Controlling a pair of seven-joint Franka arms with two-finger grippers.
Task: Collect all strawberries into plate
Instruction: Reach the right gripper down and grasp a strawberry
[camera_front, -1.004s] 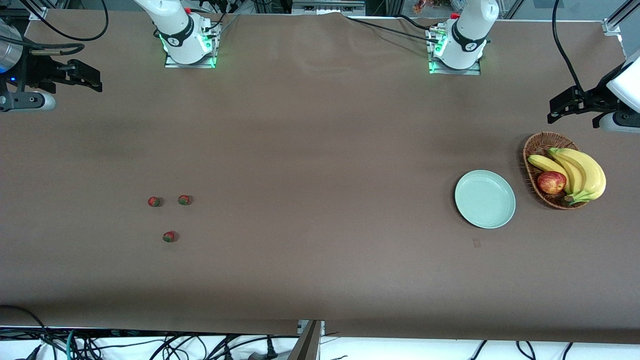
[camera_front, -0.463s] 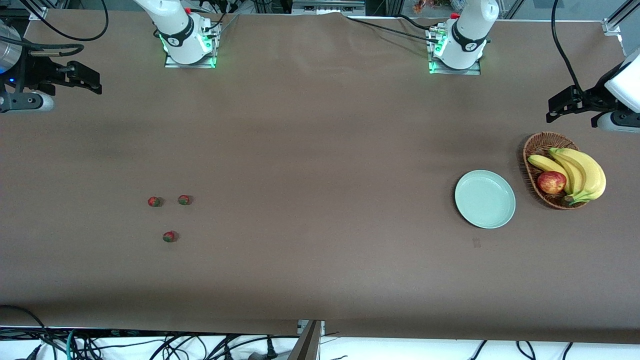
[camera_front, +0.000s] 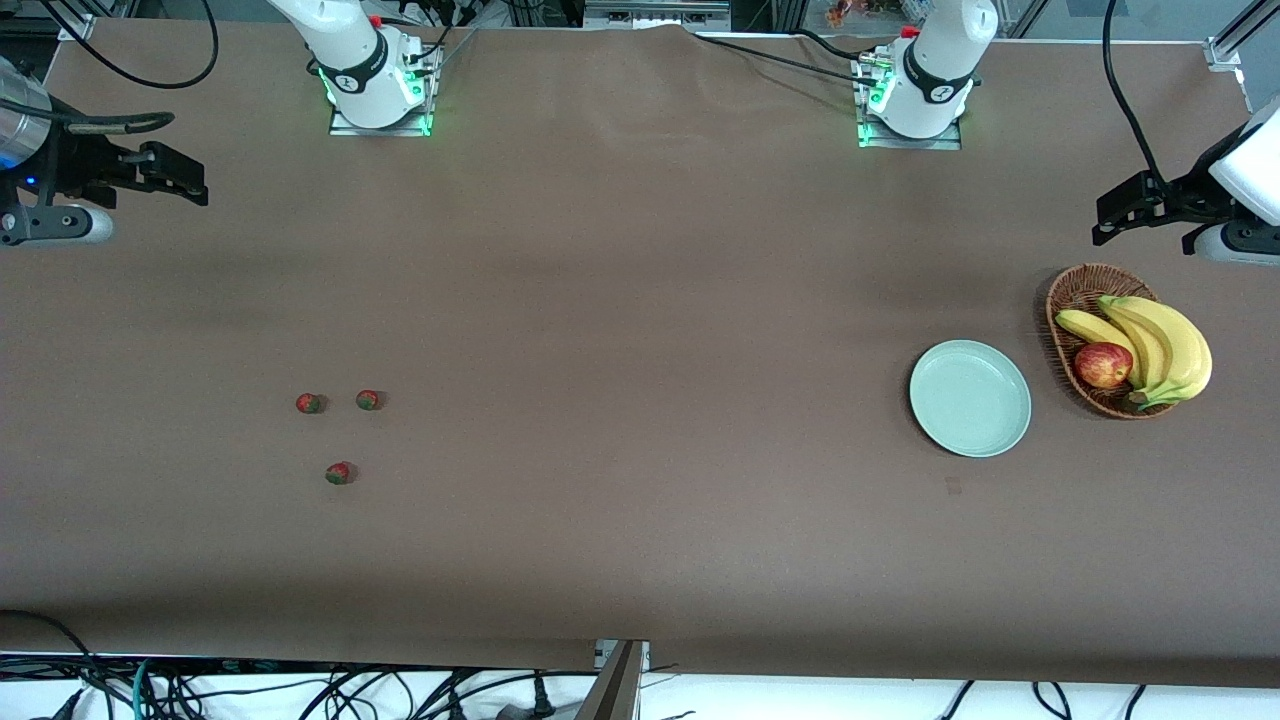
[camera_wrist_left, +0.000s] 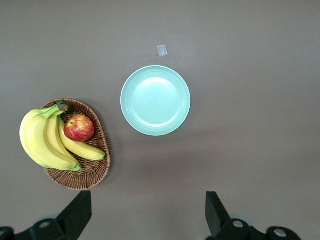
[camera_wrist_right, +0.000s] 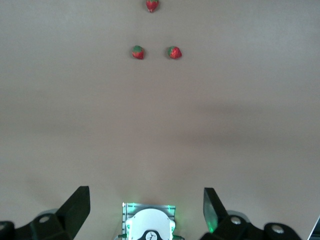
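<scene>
Strawberries (camera_front: 338, 473) are seen lying on the bare bench (camera_front: 640, 540) toward the right arm's end, three in all: one nearest the front camera, and two (camera_front: 309, 403) (camera_front: 368, 400) side by side a little farther off. None is held and none is touched.

Well apart from them, toward the left arm's end, the plate (camera_front: 970, 398) is found with nothing in it. Just beside it, a basket (camera_front: 1070, 300) with bananas (camera_front: 1165, 345) and an apple (camera_front: 1103, 365) is set.

Farther still, the right gripper (camera_front: 185, 178) is held in the air at the bench's edge, jaws spread wide and nothing between them; in the right wrist view the three berries can be seen well ahead of it. The left gripper (camera_front: 1115, 215) is held over the bench by the basket, jaws likewise apart and empty; that arm is judged to be waiting.

No part of the task is judged done: all three berries are left to be picked up, carried along the bench and set in the plate.
</scene>
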